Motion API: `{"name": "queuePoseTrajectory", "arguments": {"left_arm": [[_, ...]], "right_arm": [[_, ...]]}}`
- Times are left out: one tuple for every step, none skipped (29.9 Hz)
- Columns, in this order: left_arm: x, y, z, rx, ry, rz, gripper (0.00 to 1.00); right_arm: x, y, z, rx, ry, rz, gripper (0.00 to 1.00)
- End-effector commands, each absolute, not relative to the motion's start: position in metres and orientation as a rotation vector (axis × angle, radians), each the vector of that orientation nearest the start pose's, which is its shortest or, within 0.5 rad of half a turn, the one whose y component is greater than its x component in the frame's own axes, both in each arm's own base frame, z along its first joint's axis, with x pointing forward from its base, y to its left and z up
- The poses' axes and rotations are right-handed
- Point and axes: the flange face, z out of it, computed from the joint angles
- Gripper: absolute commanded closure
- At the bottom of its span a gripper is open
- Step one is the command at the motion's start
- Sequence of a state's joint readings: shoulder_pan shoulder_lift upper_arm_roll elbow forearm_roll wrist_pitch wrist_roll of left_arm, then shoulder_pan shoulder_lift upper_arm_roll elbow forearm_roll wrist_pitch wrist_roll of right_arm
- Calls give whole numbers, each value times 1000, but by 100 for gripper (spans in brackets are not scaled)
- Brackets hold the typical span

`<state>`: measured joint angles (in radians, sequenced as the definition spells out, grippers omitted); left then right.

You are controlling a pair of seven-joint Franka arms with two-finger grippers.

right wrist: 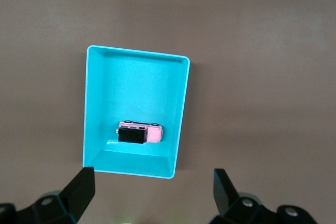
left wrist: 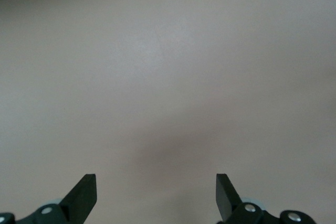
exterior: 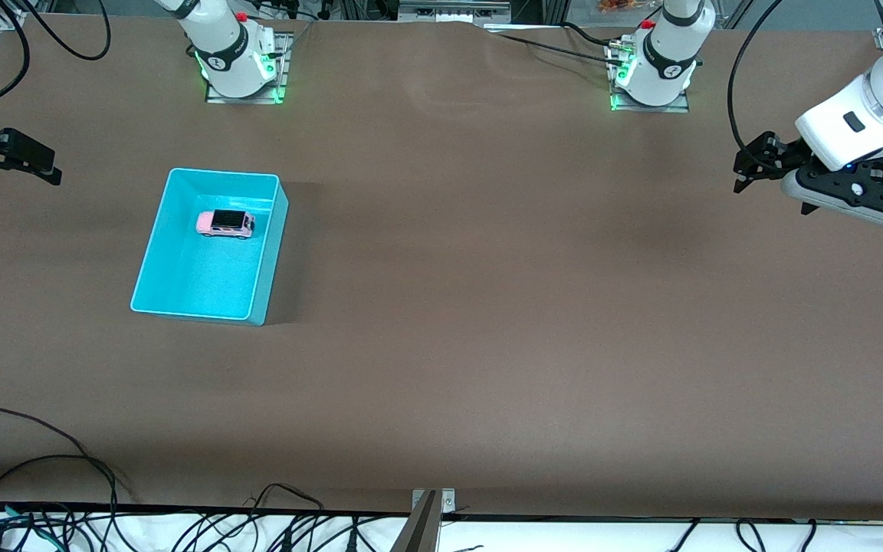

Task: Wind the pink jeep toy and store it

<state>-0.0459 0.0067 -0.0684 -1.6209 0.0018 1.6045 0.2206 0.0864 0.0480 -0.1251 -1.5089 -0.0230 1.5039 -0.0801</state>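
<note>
The pink jeep toy (exterior: 225, 224), boxy with a black roof, stands on its wheels inside the turquoise bin (exterior: 196, 280), in the half of the bin farther from the front camera. The right wrist view looks down on the jeep (right wrist: 139, 134) and the bin (right wrist: 136, 85) from high up. My right gripper (exterior: 54, 172) hangs open and empty over the table at the right arm's end, apart from the bin; its jaws (right wrist: 153, 178) stand wide. My left gripper (exterior: 742, 165) hovers open and empty over bare table at the left arm's end (left wrist: 156, 183).
The brown table (exterior: 487, 307) stretches wide between the bin and the left gripper. Loose black cables (exterior: 66, 475) lie along the table's edge nearest the front camera. The two arm bases (exterior: 238, 61) (exterior: 656, 69) stand at the edge farthest from it.
</note>
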Motion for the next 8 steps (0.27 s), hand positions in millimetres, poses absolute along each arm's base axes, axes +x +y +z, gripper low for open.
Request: {"name": "queuePoseTrajectory", "arguments": {"left_arm": [[559, -65, 607, -3090, 541, 36, 0], [559, -64, 607, -3090, 539, 36, 0], [559, -64, 607, -3090, 539, 36, 0], [559, -65, 607, -3090, 541, 36, 0], [559, -65, 607, -3090, 541, 36, 0], [559, -65, 606, -3090, 541, 39, 0], [559, -65, 607, -3090, 541, 37, 0], [559, -65, 607, -3088, 541, 37, 0]], "right_arm": [[567, -22, 628, -3166, -69, 75, 0], [567, -22, 627, -3166, -69, 77, 0], [567, -22, 628, -3164, -69, 74, 0], [567, -22, 627, -3164, -67, 74, 0], [567, -22, 626, -3164, -66, 79, 0], [567, -22, 627, -3163, -67, 77, 0], [567, -22, 627, -3163, -67, 77, 0], [567, -21, 626, -3159, -67, 79, 0]]}}
